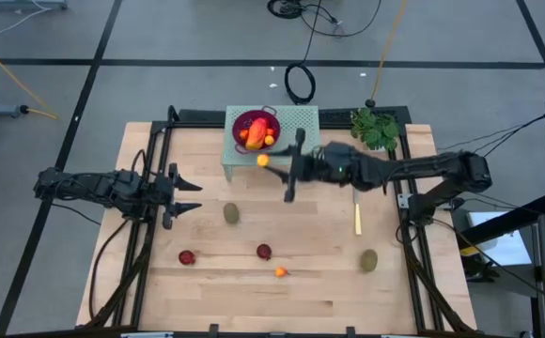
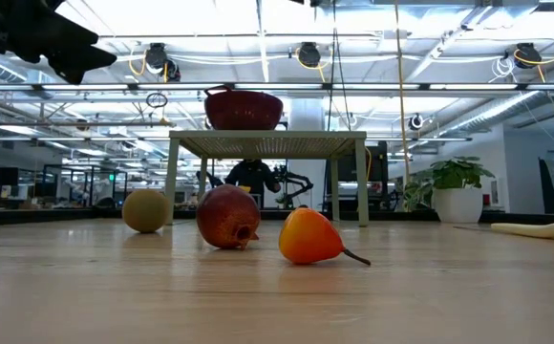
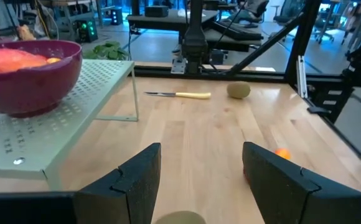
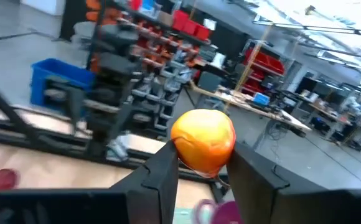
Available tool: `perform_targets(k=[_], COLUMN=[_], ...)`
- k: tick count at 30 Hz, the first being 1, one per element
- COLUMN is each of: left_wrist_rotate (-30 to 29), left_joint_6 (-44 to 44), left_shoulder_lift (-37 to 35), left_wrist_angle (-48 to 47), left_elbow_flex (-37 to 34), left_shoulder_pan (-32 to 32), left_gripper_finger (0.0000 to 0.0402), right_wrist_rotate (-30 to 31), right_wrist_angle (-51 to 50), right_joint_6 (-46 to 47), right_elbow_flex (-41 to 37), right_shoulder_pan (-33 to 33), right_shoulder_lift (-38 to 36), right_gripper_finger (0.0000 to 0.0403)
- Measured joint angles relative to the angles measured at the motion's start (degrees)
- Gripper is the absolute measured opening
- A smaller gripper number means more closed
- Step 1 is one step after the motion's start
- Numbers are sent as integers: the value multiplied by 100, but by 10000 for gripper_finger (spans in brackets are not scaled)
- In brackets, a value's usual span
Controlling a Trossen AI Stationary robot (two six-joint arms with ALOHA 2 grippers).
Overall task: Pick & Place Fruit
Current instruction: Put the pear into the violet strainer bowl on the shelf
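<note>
My right gripper (image 4: 202, 168) is shut on a small orange fruit (image 4: 203, 140), which it holds in the air at the near edge of the green stand (image 1: 296, 120). On the stand a purple bowl (image 1: 256, 130) holds a red-orange oblong fruit and small orange ones. On the table lie two brown-green ovals (image 1: 231, 214) (image 1: 369, 260), two dark red balls (image 1: 187, 256) (image 1: 264, 252) and a small orange fruit (image 1: 280, 272). My left gripper (image 1: 190, 194) waits open at the table's left, just left of the nearer oval (image 3: 179, 218). My right gripper pinches the small orange fruit by its two opposite sides (image 4: 179, 149) between the free ends of its two fingers. The fingers reach in about level from the table's right side. The fruit (image 1: 263, 161) is lifted clear of the table.
A yellow-handled knife (image 1: 357, 218) lies on the table's right part. A potted plant (image 1: 376, 127) stands at the far right corner, beside the stand. Black frame rails run along the table's left and right sides.
</note>
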Motion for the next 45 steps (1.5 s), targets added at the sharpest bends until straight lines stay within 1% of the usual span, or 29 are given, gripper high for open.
perform_targets(k=[3, 10, 13, 17, 23, 25, 31, 35, 39, 45], left_wrist_rotate=[-1, 0, -33, -154, -162, -163, -164, -164, -164, -164], left_joint_6=[142, 197, 199, 195, 190, 188, 200, 212, 217, 219], left_shoulder_lift=[0, 0, 0, 0, 0, -1, -2, -1, 0, -2], left_wrist_angle=[1, 2, 4, 7, 20, 26, 26, 26, 24, 24], left_elbow_flex=[0, 0, 0, 0, 0, 0, 0, 0, 0, 0], left_shoulder_pan=[-1, 0, 0, 0, -2, -1, -2, 0, -2, -1], left_gripper_finger=[228, 228, 228, 228, 228, 228, 228, 228, 228, 228], right_wrist_rotate=[-174, -186, -213, -620, -669, -796, -789, -785, -783, -889], right_wrist_angle=[5, -55, -60, -95, -625, -828, -1570, -1679, -1725, -2132], right_joint_6=[49, 53, 55, 230, 121, -33, -485, -746, -783, -1048], right_elbow_flex=[94, 291, 467, 754, 1514, 1784, 2511, 2707, 2718, 2716], right_shoulder_pan=[-341, -975, -1182, -1407, -1597, -1642, -1668, -1751, -1831, -1865], right_shoulder_lift=[0, 8, 217, 578, 1232, 1408, 1963, 2221, 2359, 2350], right_gripper_finger=[116, 116, 116, 116, 116, 116, 116, 116, 116, 116])
